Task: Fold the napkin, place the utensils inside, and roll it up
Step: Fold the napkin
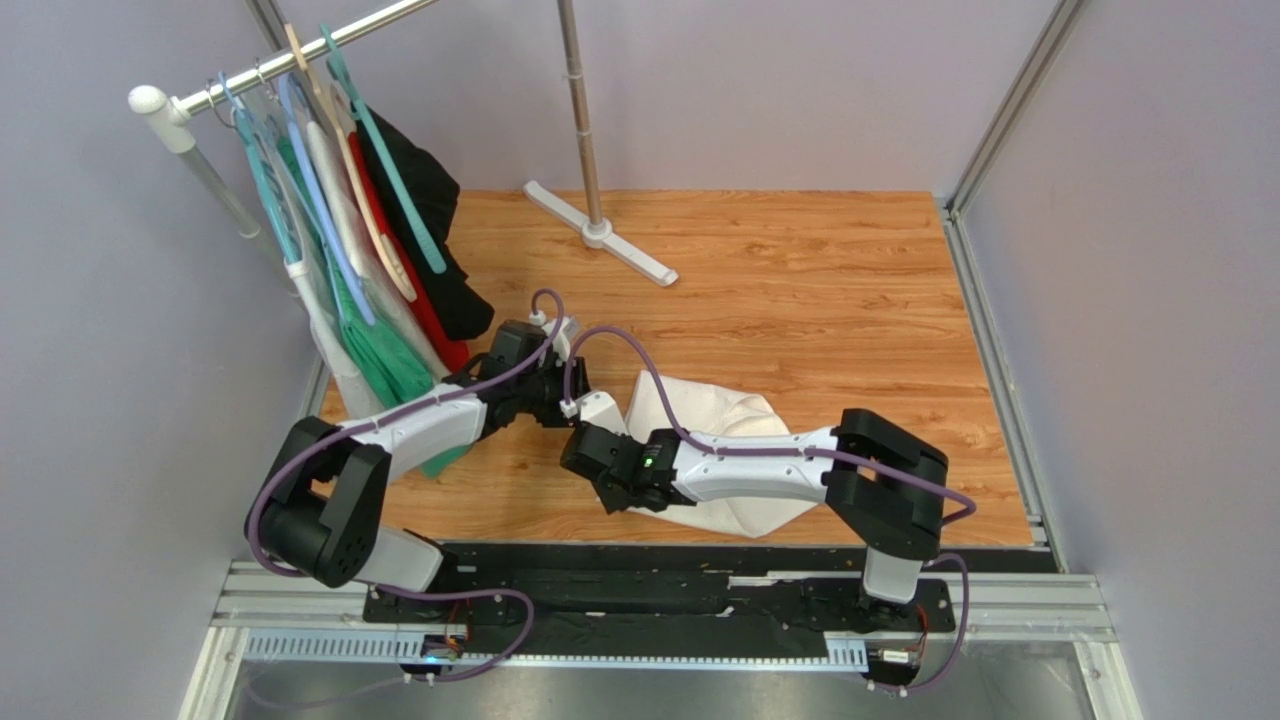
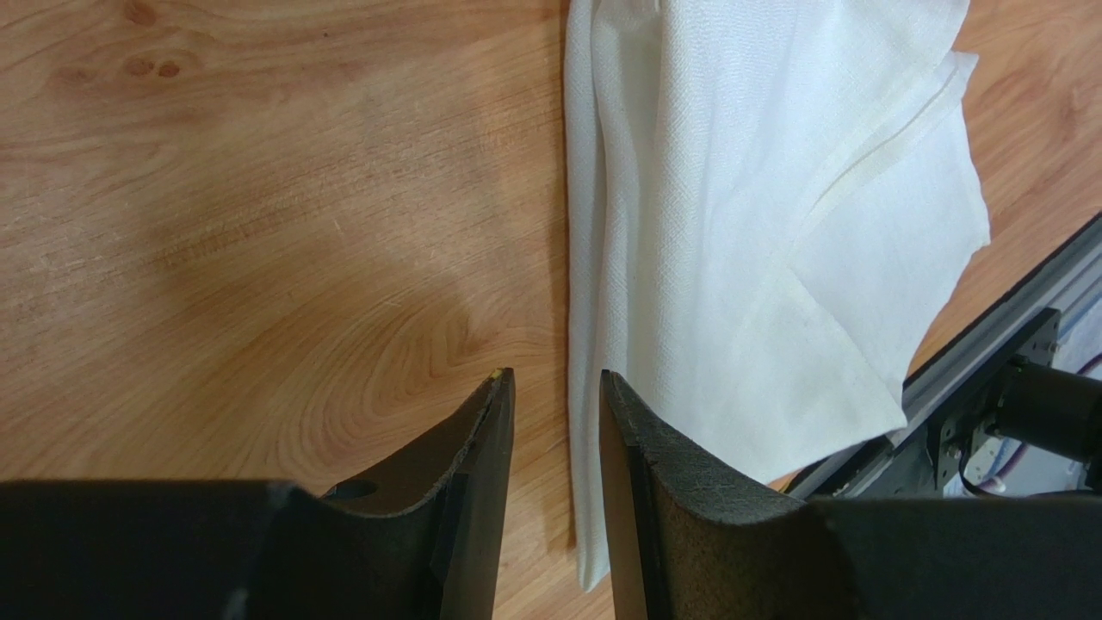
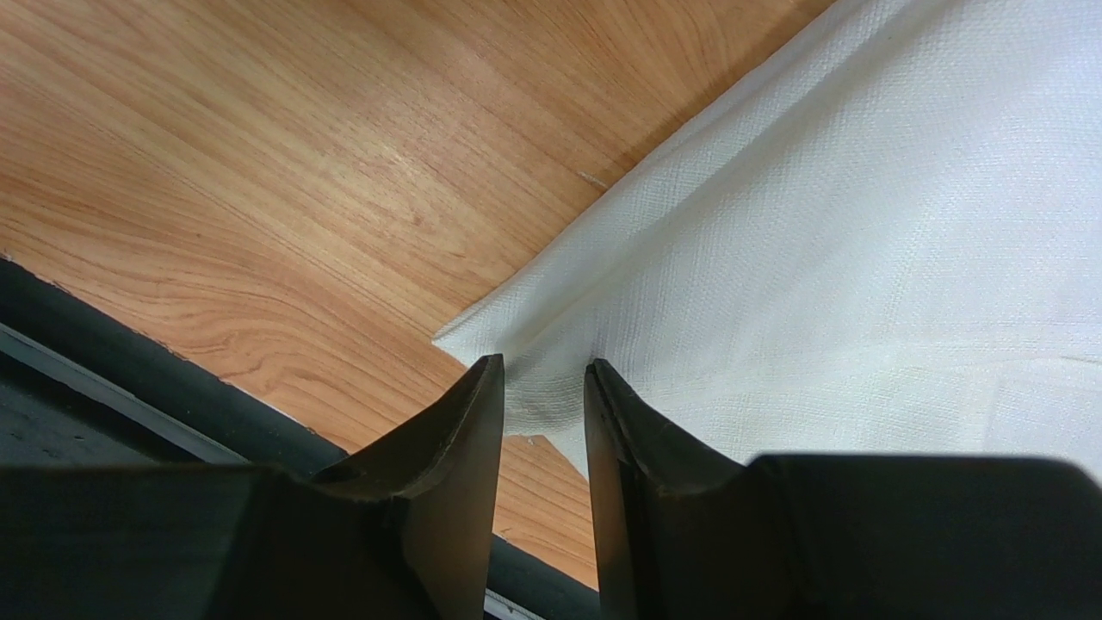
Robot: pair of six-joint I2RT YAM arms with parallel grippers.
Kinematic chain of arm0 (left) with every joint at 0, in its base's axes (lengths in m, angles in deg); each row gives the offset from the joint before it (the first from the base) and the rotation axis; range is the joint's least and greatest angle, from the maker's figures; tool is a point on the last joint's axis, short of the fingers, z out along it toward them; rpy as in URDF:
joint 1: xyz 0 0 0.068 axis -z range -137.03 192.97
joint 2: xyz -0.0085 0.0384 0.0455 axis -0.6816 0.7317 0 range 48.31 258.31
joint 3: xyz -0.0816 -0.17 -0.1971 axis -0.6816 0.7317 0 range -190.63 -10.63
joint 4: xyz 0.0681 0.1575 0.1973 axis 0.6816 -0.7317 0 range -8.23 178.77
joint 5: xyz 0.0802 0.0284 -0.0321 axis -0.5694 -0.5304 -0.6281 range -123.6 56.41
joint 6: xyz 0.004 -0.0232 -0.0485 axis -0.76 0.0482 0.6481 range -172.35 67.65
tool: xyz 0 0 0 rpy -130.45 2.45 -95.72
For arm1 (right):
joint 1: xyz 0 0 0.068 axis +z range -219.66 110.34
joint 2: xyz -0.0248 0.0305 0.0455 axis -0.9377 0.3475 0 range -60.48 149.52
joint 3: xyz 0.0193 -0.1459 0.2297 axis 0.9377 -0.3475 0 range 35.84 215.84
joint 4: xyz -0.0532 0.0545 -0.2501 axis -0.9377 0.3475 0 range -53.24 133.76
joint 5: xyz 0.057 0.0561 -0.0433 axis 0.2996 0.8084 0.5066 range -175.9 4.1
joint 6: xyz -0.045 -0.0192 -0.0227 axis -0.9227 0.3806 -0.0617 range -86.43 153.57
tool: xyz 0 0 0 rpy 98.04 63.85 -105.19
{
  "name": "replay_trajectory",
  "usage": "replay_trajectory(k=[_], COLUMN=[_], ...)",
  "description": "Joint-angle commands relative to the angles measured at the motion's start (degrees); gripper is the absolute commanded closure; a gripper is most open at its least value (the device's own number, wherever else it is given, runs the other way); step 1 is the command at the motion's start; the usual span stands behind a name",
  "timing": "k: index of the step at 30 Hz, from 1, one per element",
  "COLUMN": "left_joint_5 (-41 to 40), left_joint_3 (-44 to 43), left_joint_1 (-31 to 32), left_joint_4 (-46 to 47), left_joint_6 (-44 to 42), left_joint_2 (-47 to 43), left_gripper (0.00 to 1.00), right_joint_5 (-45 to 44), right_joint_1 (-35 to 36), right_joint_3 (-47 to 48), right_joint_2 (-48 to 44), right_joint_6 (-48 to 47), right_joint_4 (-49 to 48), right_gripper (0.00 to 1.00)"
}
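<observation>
One napkin (image 1: 699, 408), near edge of tabletop (image 1: 842, 285); left gripper (image 2: 554, 377) parted, empty; right gripper (image 3: 543, 366) straddles its corner, grip indeterminate; overhead view hides both jaws.

A light-brown wood-grain tabletop (image 1: 781, 270) sits between pale lilac-grey walls (image 1: 1142, 225). At far left, a silver metal rail with a white end cap (image 1: 301, 56) carries teal and blue plastic hangers (image 1: 382, 150) holding black, red, white and green garments (image 1: 428, 195). A bare metal pole (image 1: 579, 105) stands on a flat white foot (image 1: 639, 258). A black mounting plate (image 1: 676, 578) runs along the near edge.
</observation>
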Motion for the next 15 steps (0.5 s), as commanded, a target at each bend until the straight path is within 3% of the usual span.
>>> replay_trajectory(k=[1, 4, 11, 15], left_joint_5=[0.7, 0.8, 0.7, 0.8], left_joint_3=[0.0, -0.1, -0.3, -0.2], left_joint_1=[-0.1, -0.1, -0.1, -0.1], left_joint_4=[0.3, 0.2, 0.1, 0.1], left_joint_6=[-0.7, -0.9, -0.9, -1.0], left_joint_2=[-2.1, -2.1, -1.9, -1.9], left_gripper=[0.6, 0.6, 0.6, 0.6], right_joint_5=[-2.0, -1.9, -0.8, -0.5], right_joint_1=[0.7, 0.7, 0.8, 0.9], right_joint_3=[1.9, 2.1, 3.4, 4.9], right_joint_2=[0.8, 1.0, 2.1, 2.4], right_joint_6=[1.4, 1.3, 0.7, 0.6], right_joint_4=[0.6, 0.3, -0.3, 0.0], right_gripper=[0.67, 0.72, 0.94, 0.98])
